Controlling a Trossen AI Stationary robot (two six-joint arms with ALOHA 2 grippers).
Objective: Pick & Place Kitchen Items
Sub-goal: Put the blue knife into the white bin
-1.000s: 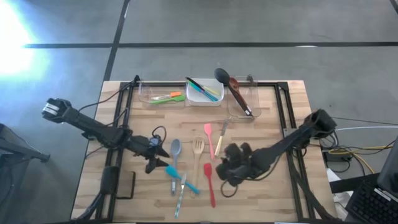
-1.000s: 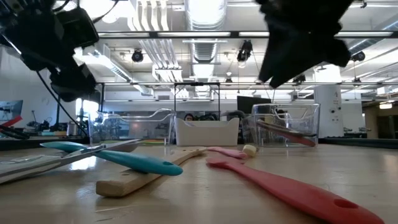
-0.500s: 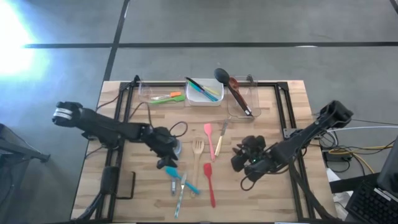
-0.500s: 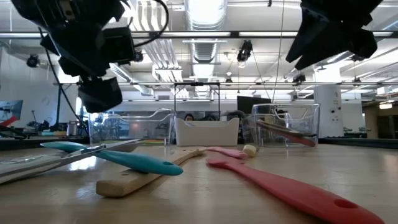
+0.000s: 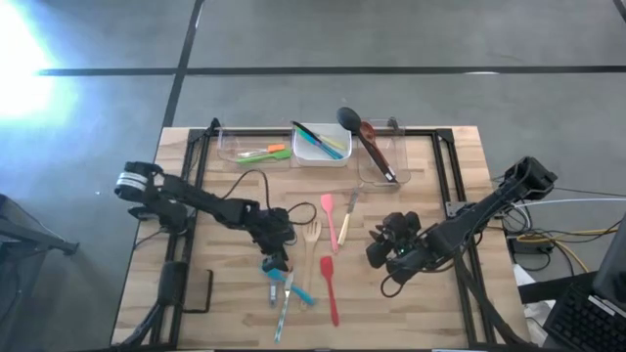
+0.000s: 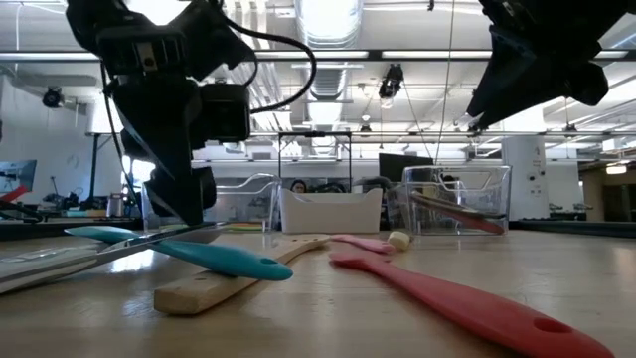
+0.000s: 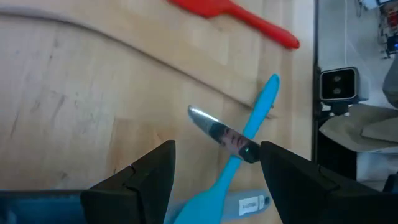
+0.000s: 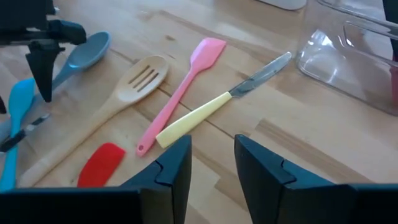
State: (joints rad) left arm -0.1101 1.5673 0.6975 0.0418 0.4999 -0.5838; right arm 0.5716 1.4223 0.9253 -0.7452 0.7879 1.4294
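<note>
1. High view: we see the teal spatula point(image 5: 277, 270) lying flat mid-table, crossing a knife point(image 5: 284, 305).
2. The left gripper point(image 5: 279, 256) hovers above it, jaws spread, empty.
3. The right gripper point(image 5: 383, 256) hangs nearby, jaws slightly apart, empty.

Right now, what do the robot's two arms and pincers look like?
Both arms are dark, slim and jointed. The left arm has a pale band near its shoulder and a loose black cable looping along it. The left pincer and right pincer each have two dark, angular fingers. The right arm looks bulkier at the wrist.
</note>
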